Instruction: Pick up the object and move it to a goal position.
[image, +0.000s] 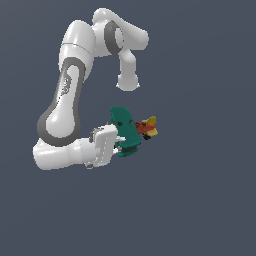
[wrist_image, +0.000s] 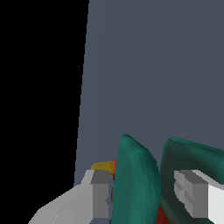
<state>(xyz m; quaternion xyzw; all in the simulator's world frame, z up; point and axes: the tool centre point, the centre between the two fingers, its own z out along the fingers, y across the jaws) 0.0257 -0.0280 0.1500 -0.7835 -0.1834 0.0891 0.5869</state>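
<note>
The object is a small toy biplane with teal-green wings, a red body and a yellow tail. In the exterior view it rests in front of the white arm's hand, on the plain ground. My gripper is open around part of it from the exterior view's left. In the wrist view the two grey fingertips stand on either side of one of the plane's teal wings, with a bit of yellow and red showing by one fingertip. The open gripper has only one wing fully between its fingers. A black wheel shows below the tail end.
A flat dark blue-grey ground fills both views. In the wrist view this ground ends at a straight edge, with black beyond it. The arm's white links rise at the exterior view's left.
</note>
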